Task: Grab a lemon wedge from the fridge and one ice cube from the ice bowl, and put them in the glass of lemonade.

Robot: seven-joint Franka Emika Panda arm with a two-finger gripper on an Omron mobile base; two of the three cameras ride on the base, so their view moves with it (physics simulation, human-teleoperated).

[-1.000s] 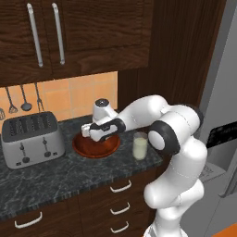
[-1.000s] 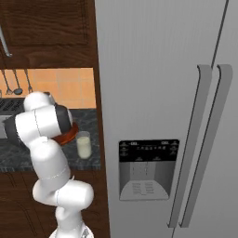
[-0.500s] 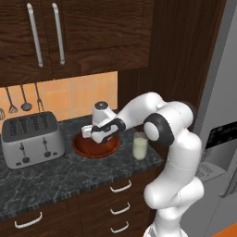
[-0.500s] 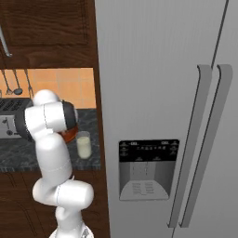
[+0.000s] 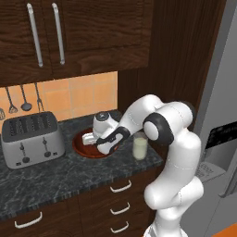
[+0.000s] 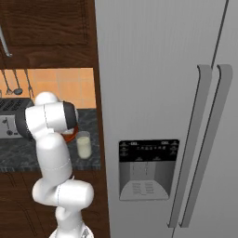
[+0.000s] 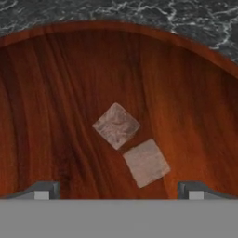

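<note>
Gripper [image 7: 118, 191] lowered into ice bowl [image 7: 56, 83], jaws wide above ice cube [image 7: 146, 162]

Counter [image 5: 55, 178]: toaster [image 5: 31, 139], ice bowl [image 5: 84, 144], glass of lemonade [image 5: 140, 146].

Evenly and softly lit throughout, rendered, with no hard glare. Dim under the dark cabinets [image 5: 88, 41], brighter on the orange backsplash [image 5: 69, 95]. Soft sheen along the grey fridge [image 6: 158, 69] and on the white arm [image 5: 176, 152]. Faint shadow beneath the arm on the counter [image 5: 55, 180]. Coarse and slightly blurred up close in the bowl [image 7: 56, 93] (wood grain smeared, ice cubes [image 7: 116, 125] soft-edged). No edge distortion.
</note>
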